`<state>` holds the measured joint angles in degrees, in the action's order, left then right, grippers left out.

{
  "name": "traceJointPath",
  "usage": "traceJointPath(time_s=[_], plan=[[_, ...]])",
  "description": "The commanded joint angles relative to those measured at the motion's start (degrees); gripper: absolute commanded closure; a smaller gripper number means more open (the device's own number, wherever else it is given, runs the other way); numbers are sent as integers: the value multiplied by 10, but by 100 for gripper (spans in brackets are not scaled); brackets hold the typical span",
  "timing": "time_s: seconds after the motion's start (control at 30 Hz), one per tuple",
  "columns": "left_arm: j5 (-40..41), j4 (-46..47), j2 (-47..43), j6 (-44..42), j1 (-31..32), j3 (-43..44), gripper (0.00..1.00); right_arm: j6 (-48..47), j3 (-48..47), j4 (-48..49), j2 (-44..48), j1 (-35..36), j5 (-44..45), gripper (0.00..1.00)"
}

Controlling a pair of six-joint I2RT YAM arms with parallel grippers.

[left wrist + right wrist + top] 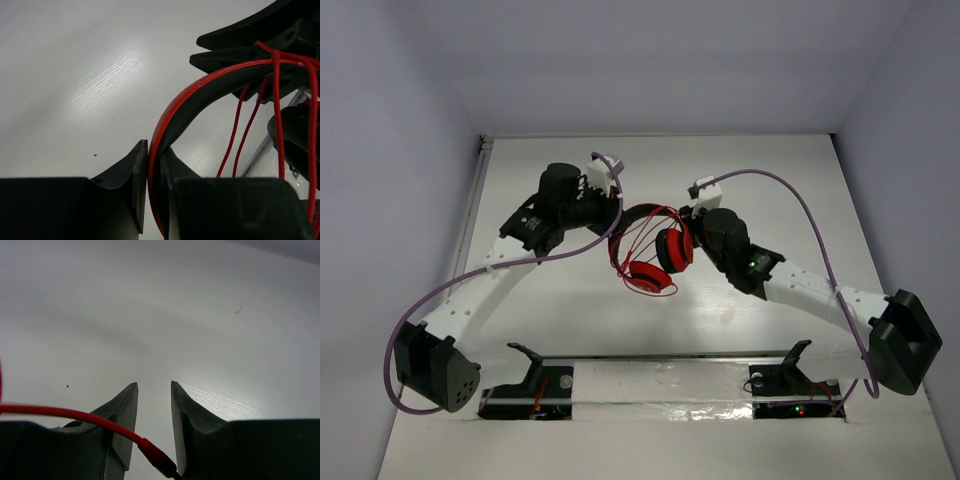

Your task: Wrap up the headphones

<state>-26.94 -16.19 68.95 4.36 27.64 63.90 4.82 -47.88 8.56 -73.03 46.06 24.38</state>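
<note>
The red headphones (657, 255) hang above the table's middle, headband (645, 209) up and both earcups below. My left gripper (618, 213) is shut on the left end of the headband. In the left wrist view its jaws (154, 146) pinch the red-and-black band (200, 90), and strands of thin red cable (276, 115) cross it on the right. My right gripper (689, 216) is at the band's right end. In the right wrist view its jaws (152, 385) stand apart. The red cable (75, 413) crosses the left finger, and its plug (159, 456) lies loosely between the fingers.
Thick purple robot cables (800, 200) arc over both arms. A metal rail (660, 357) and two black stands (532, 372) sit at the table's near edge. Grey walls close in the white table (560, 310) on three sides.
</note>
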Motion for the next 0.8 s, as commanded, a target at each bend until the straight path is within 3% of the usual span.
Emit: traceJointPath(time_s=[0.0,0.53,0.77], plan=[[-10,26,5,34,-2,47,100,17,9,62,10,-1,-15,61],[230,-53,51,65,-7,142,100,166,111,164,-12,-1,0,47],[335,-115,120,43,-7,184,100,232,126,139,-11,-6,20,44]])
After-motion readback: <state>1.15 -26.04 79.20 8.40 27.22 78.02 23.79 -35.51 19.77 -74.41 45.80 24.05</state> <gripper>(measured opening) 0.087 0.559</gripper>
